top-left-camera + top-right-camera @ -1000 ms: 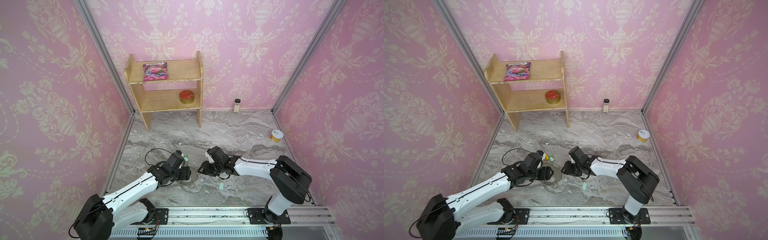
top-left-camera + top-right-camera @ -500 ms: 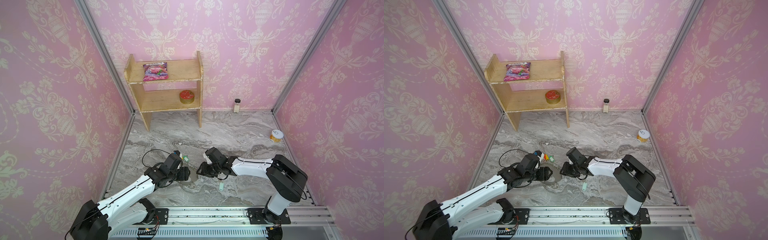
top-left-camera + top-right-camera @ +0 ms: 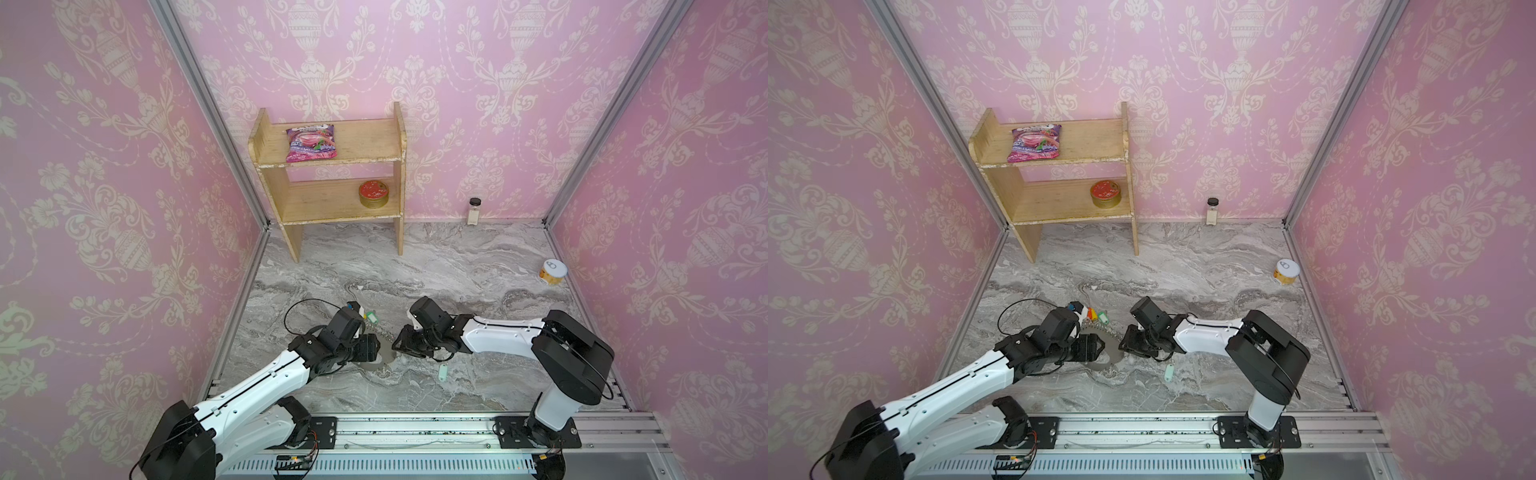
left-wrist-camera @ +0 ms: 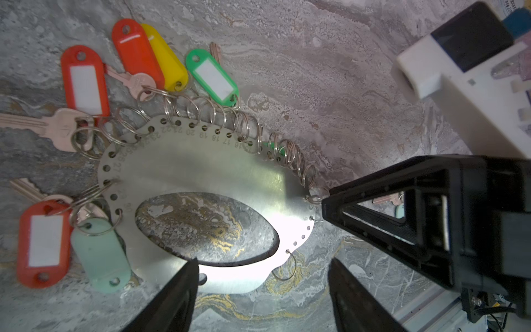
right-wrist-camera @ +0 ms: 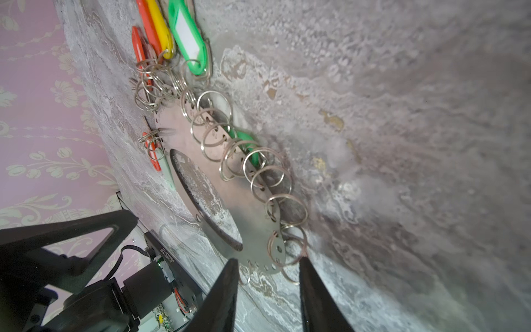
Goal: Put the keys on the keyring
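Note:
The keyring (image 4: 201, 172), a flat grey metal hoop, lies on the marble floor between my two grippers, also seen in a top view (image 3: 1108, 347). Its rim carries many small silver loops, with red (image 4: 84, 80), yellow (image 4: 166, 61), green (image 4: 214, 76) and one mint tag (image 4: 100, 255). The keys (image 3: 442, 371), with their pale mint tag, lie loose on the floor under my right arm, showing in both top views (image 3: 1168, 372). My left gripper (image 4: 263, 287) is open over the hoop's near rim. My right gripper (image 5: 268, 276) is open, its tips either side of the hoop's end and its loops.
A wooden shelf (image 3: 332, 178) at the back holds a pink bag (image 3: 311, 143) and a red tin (image 3: 374, 194). A small bottle (image 3: 473, 210) stands by the back wall, a yellow can (image 3: 552, 271) by the right wall. The metal rail (image 3: 415, 432) runs along the front.
My right gripper has slid a little left and down onto the hoop's end, and its jaws have narrowed. The left gripper has barely moved.

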Robot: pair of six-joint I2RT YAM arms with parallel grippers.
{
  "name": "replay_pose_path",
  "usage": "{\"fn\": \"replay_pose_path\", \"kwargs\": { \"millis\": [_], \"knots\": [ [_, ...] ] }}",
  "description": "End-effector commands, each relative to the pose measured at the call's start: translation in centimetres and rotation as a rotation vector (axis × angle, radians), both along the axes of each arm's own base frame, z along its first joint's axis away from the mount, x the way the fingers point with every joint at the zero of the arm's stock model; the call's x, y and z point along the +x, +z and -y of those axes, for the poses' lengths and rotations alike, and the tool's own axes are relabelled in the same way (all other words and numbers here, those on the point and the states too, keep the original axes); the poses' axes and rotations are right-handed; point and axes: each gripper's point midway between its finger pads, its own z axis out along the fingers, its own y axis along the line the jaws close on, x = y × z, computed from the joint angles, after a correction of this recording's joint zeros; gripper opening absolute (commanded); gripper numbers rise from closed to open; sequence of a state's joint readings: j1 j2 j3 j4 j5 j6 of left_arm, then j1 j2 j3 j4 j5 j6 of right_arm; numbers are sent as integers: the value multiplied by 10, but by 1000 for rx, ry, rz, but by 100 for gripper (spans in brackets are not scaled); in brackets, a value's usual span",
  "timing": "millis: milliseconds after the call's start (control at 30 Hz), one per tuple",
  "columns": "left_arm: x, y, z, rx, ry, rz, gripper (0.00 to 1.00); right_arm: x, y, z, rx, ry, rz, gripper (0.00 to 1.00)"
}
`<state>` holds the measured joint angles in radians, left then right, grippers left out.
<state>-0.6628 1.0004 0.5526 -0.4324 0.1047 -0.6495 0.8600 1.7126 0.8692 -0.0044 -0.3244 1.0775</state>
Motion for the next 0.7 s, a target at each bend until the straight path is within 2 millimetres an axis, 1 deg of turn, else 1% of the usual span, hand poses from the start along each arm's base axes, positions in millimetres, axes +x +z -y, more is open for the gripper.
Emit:
{"fn": "replay_pose_path", "kwargs": {
  "millis": [0,433,600,667],
  "knots": [
    [-4,-6,-9,20,27,-18,73,-1,-10,4,-29,-29,-17,35],
    [-5,-5,-11,20,29,-15,73,2,-16,4,-43,-50,-24,25],
    [-6,-5,-12,20,31,-13,73,3,-18,4,-45,-58,-28,25],
    [-6,-4,-13,21,34,-11,73,4,-17,3,-43,-60,-28,26]
  ]
}}
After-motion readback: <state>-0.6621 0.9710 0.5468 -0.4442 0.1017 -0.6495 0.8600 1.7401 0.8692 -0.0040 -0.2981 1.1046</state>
